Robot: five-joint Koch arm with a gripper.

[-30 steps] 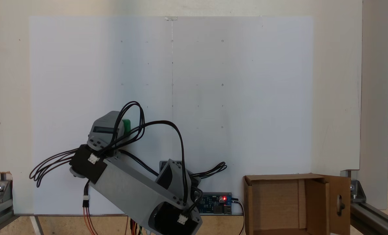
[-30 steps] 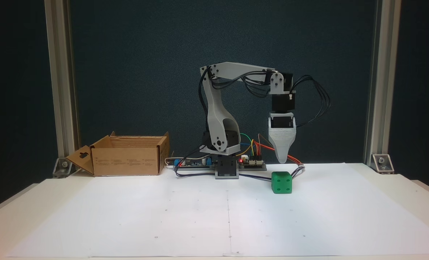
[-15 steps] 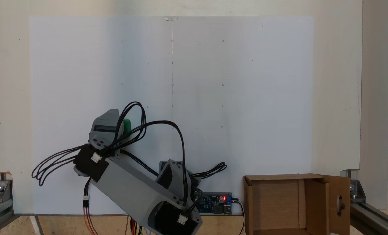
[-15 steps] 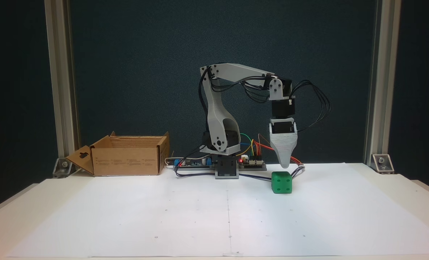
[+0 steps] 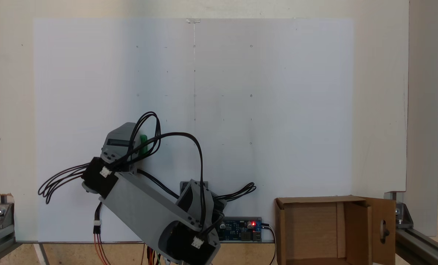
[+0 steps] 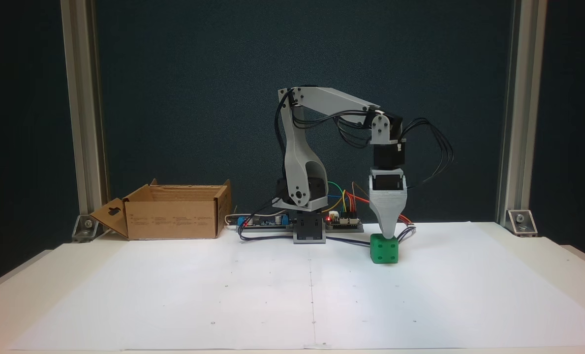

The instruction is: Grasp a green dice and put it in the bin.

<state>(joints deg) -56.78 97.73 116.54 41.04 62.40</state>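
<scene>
Gripper (image 6: 388, 235) lowered onto the green dice (image 6: 384, 249), right of centre in a fixed view.

Dropped from clearly above the cube to tip level with its top edge across the last second, forearm pitched down with it; dice unmoved on the white paper sheet (image 6: 253, 295). Jaws stacked one behind the other from the side, hidden under the wrist from above, so apart or together could not be told. Seen from above, just a green sliver (image 5: 143, 143) beside the gripper body, left of centre. Probably the final descent before closing; grasp not yet confirmed. Cardboard box (image 6: 174, 212) open at mid-left in that side view, lower right (image 5: 316, 228) in the top one, well apart from the dice. White table, aluminium frame posts (image 6: 513, 113), dark backdrop behind.
</scene>
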